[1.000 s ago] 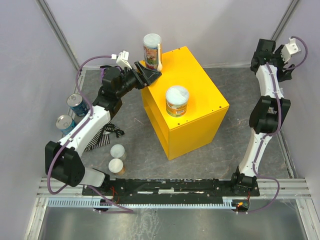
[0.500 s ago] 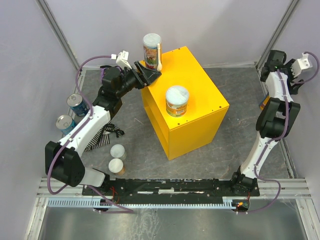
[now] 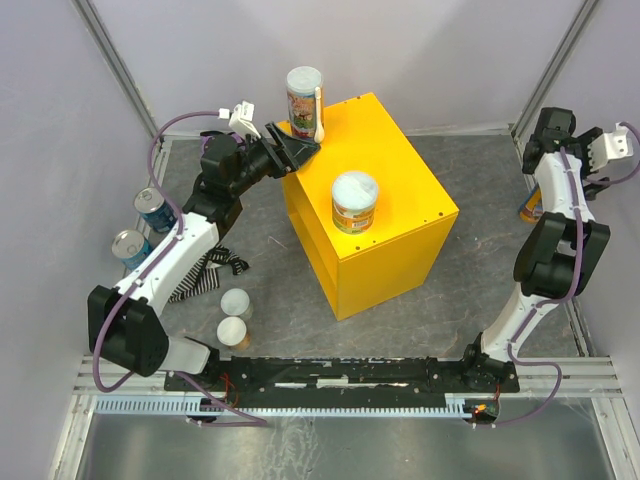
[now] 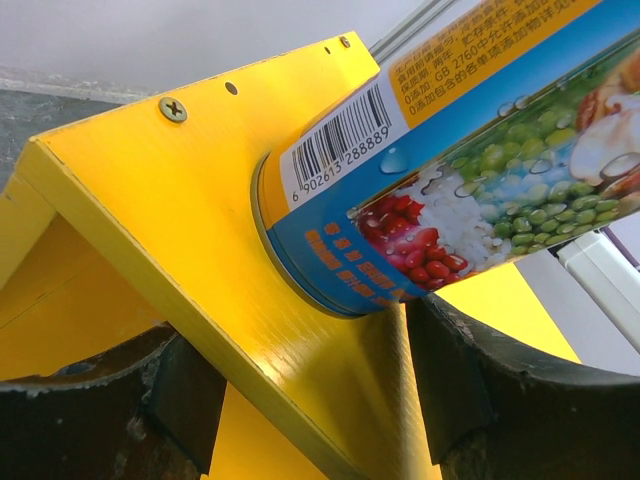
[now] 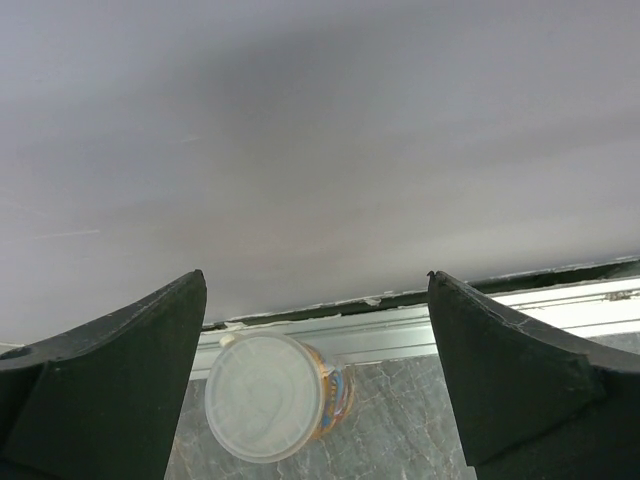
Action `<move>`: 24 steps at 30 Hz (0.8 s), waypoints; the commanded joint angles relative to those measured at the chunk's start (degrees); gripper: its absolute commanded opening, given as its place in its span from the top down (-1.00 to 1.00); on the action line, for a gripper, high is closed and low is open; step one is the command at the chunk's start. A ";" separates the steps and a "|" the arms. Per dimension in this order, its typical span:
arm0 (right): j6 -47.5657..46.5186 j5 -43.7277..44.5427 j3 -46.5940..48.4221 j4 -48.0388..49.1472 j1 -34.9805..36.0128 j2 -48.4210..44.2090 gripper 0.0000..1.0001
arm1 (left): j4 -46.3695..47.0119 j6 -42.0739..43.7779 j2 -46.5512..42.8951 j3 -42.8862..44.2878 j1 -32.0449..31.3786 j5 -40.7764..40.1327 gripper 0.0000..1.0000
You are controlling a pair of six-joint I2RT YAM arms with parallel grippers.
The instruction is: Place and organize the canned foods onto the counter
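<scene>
Top external, 2 cans (image 3: 354,200) on counter (image 3: 400,170), 4 on table (image 3: 470,270) L, 1 far R, L jaws at counter edge, R jaws open, empty

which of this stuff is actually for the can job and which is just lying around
For the job:
- yellow counter
- tall can and white-lidded tub, both already on it
- blue tin, second blue tin
- pale-lidded tub, its neighbour tub
- far-right tub by the wall

Just lying about:
- striped cloth
</scene>
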 commanded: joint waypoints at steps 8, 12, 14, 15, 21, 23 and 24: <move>11.63 0.23 3.15 -4.28 0.06 0.37 -0.99 | 5.10 4.67 -3.64 1.54 1.03 -1.23 -0.48; 11.05 -0.20 5.26 -0.90 0.00 2.85 -0.99 | 4.31 5.13 -4.38 2.14 1.20 -2.15 -0.48; 9.46 -1.47 5.61 2.38 0.06 4.20 -0.98 | 3.70 5.65 -4.76 2.25 1.30 -2.77 -0.48; 9.44 -1.92 5.70 3.53 0.07 4.48 -0.99 | 3.45 5.80 -4.99 2.26 1.35 -3.03 -0.48; 2.66 -4.69 13.18 3.62 0.05 9.51 -0.99 | 3.23 5.99 -5.84 1.66 1.71 -3.19 -0.48; 0.49 -5.14 14.61 2.64 0.50 9.66 -0.99 | 3.38 5.92 -5.81 1.62 1.94 -2.99 -0.48; -0.50 -5.16 14.25 3.13 0.71 9.26 -0.99 | 3.43 5.83 -5.64 1.75 2.05 -2.77 -0.48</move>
